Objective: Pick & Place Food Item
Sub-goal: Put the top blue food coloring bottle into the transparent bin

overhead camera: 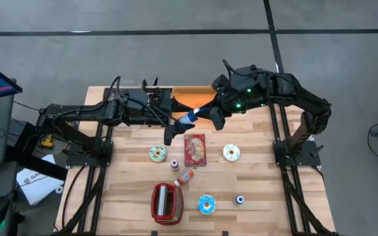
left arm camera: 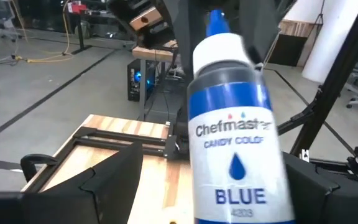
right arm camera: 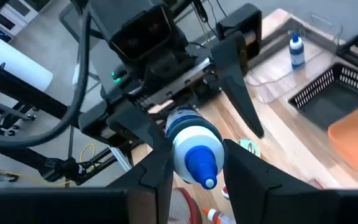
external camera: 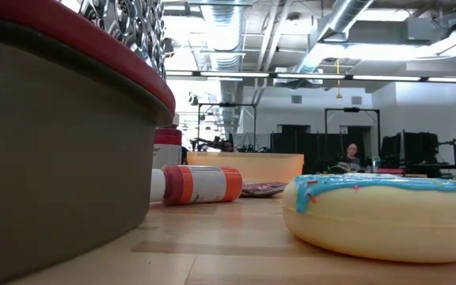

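I see the wooden tabletop (overhead camera: pixel 261 190) below, left gripper (overhead camera: pixel 174 128) jaws wide apart flanking the bottle, right gripper (right arm camera: pixel 194 163) jaws clamped on the white blue-capped Chefmaster candy colour bottle (left arm camera: pixel 235 130), held mid-air between both arms.

Tabletop level: a red-rimmed basket (external camera: pixel 62 119) fills the left; a blue-iced doughnut (external camera: pixel 386 214) lies at right. Between them, farther back, an orange bottle (external camera: pixel 196 184) lies on its side before an orange bin (external camera: pixel 248 166). A person (external camera: pixel 350 154) sits beyond.
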Controlling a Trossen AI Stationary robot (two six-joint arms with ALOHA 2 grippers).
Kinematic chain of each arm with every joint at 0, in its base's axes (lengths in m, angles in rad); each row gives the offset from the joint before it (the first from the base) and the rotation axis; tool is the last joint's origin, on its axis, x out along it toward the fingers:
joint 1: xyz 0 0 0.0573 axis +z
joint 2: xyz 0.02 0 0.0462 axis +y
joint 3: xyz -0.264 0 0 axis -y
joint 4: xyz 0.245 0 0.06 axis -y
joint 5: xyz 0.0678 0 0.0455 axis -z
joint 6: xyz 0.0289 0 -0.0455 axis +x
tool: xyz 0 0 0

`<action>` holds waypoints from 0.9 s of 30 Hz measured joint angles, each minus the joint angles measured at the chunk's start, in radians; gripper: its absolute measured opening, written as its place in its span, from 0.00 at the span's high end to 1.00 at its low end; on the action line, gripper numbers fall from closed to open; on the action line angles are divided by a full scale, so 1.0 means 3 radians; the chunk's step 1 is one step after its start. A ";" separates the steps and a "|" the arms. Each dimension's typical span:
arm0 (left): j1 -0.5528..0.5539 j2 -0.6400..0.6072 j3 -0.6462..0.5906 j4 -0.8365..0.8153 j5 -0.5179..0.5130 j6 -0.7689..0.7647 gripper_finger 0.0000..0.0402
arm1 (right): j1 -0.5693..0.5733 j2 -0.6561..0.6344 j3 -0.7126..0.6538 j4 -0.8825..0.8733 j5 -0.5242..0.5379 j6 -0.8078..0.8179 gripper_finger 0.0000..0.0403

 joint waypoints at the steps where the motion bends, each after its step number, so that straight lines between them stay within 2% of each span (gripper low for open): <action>1: 0.0001 0.0000 0.0000 0.0003 0.0001 -0.0002 0.28 | 0.0000 0.0000 0.0000 0.0009 0.0000 -0.0009 0.72; 7: 0.0015 0.0000 0.0000 0.0120 0.0040 -0.0035 0.30 | -0.0002 0.0000 0.0000 0.0020 -0.0047 -0.0036 0.72; 13: 0.0015 0.0000 0.0000 0.0139 0.0140 -0.0042 0.39 | -0.0008 0.0000 0.0000 -0.0025 -0.0103 -0.0046 0.72; 20: 0.0015 -0.0001 0.0000 0.0129 0.0348 -0.0164 0.49 | -0.0067 0.0000 0.0000 -0.0218 -0.0336 -0.0046 0.72; 27: 0.0006 -0.0004 0.0000 0.0125 0.0401 -0.0221 0.54 | -0.0069 0.0000 0.0000 -0.0228 -0.0411 -0.0064 0.72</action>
